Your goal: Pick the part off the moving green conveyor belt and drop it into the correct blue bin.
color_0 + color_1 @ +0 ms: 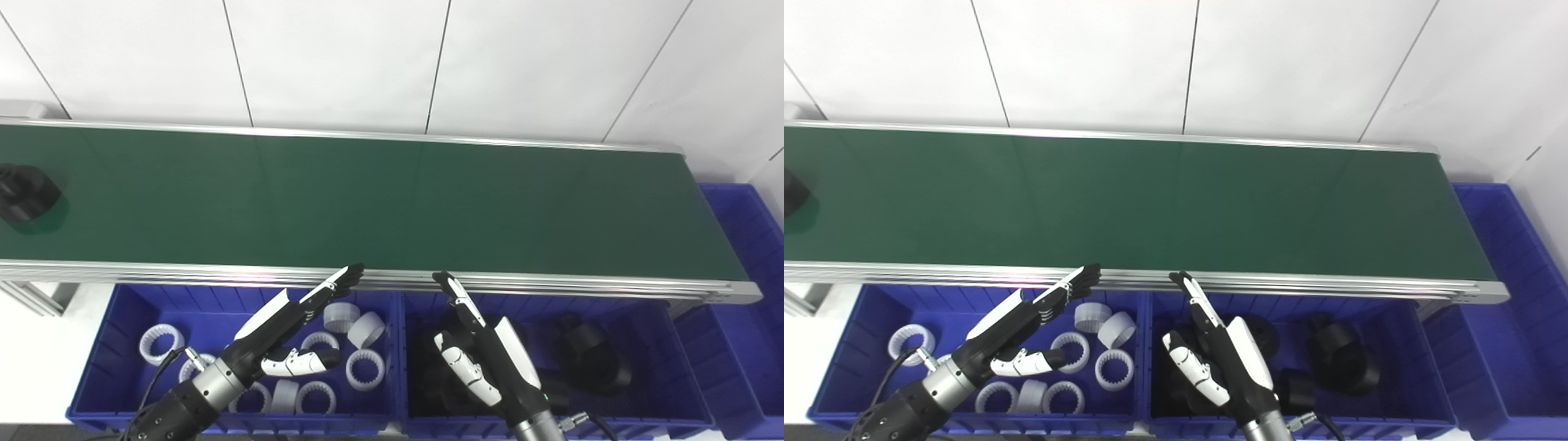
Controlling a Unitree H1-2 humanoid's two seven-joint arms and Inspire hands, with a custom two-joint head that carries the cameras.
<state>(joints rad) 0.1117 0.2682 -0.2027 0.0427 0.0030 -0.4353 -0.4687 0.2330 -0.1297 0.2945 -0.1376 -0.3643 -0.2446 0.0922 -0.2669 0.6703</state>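
Left eye view: a black part is carried at the far left of the belt. The left hand and right hand are held open and empty at lower centre, over the left bin of white rings and the right bin of black parts, apparently waiting.

Right eye view: the part is cut by the left edge. White wall panels are seen behind the belt.

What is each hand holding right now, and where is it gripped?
Nothing: the left hand and right hand hover open over the bins, fingers apart.
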